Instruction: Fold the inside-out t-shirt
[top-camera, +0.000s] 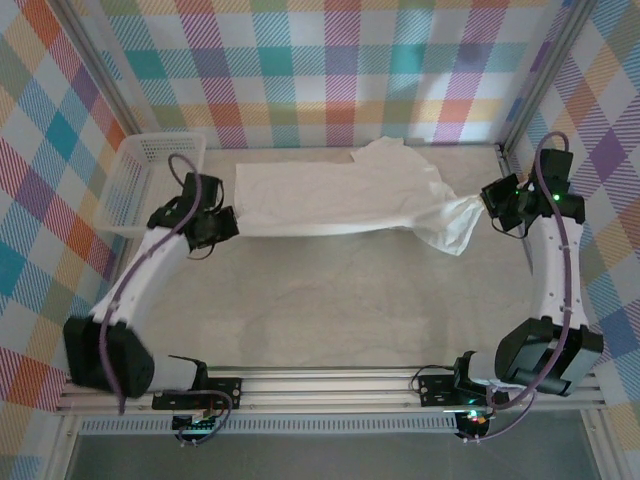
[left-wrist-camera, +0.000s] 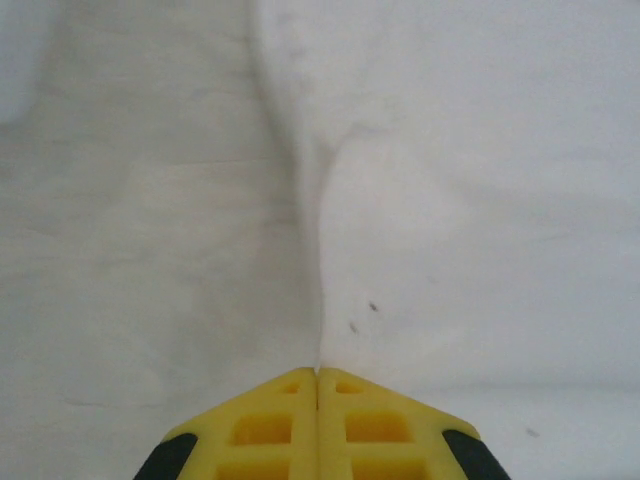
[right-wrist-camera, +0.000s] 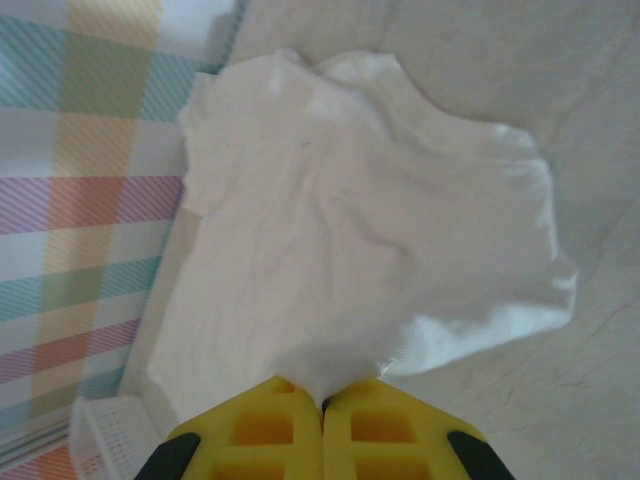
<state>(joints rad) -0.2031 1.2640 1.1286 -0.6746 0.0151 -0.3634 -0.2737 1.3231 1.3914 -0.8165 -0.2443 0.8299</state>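
Stretching across the pale, flat table (top-camera: 330, 310), the soft white cloth inside-out t-shirt (top-camera: 330, 195) lies in a long band that begins just beside the white plastic mesh basket (top-camera: 120, 195) and runs away from it along the table's far side. Each arm holds one end, which looks like a way of pulling the cloth taut and flat so that a clean fold can follow.

The left gripper (top-camera: 232, 222) sits at the end of the t-shirt near the basket. In the left wrist view its yellow fingers (left-wrist-camera: 265, 430) are pressed tight together, tip against tip, with no gap showing. A crease in the t-shirt (left-wrist-camera: 450, 200) runs straight into the seam between them, so I judge a thin edge of fabric is pinched there.

The right gripper (top-camera: 487, 200) is at the opposite end, well apart from the basket. Its own fingers (right-wrist-camera: 265, 430) are likewise clenched, and the t-shirt (right-wrist-camera: 350, 220) gathers into a bunched neck that disappears between the tips, fanning out wider toward the basket (right-wrist-camera: 110, 435). That end is loose and rumpled, so it probably needs more tension before folding.
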